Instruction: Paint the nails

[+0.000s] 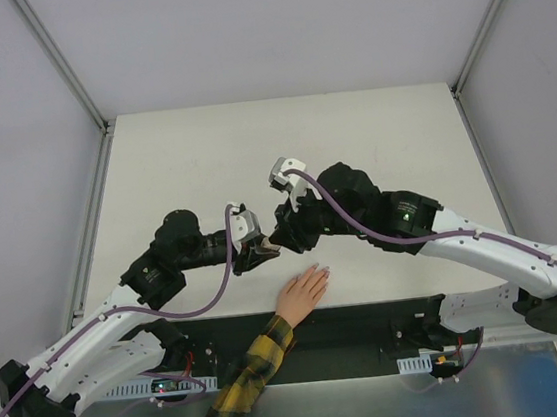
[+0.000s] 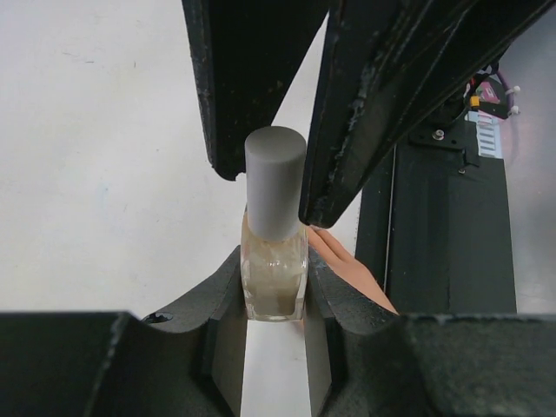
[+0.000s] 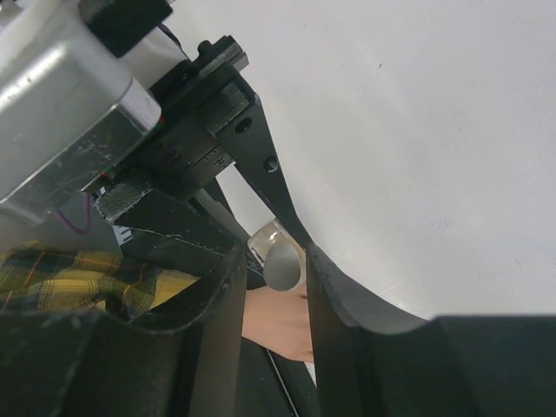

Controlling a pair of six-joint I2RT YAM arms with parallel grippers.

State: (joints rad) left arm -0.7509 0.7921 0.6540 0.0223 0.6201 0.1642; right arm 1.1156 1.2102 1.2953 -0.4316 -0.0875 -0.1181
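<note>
In the top view, a light-skinned human hand (image 1: 301, 291) with a yellow-and-black plaid sleeve (image 1: 244, 389) lies flat, palm down, on the white desk (image 1: 371, 138), at the lower middle of the frame. Its fingers point to the upper right. The nails (image 1: 318, 268) are at these fingertips, but they are too small to see clearly.

Just above and left of the hand, the left gripper (image 1: 257, 253) and the right gripper (image 1: 278, 239) meet tip to tip.

In the left wrist view, the left fingers (image 2: 224, 300) pinch the small clear glass bottle (image 2: 274, 282), which holds pale beige liquid and stands upright at the centre of the frame. Its grey cylindrical cap (image 2: 274, 178) is on. Behind the bottle, at the lower right, several bare fingers of the hand are visible.

The black right fingers (image 2: 248, 87) come from the top of this frame and stand on both sides of the cap, very close to it. I cannot tell if they press the cap or only stand beside it.
</note>
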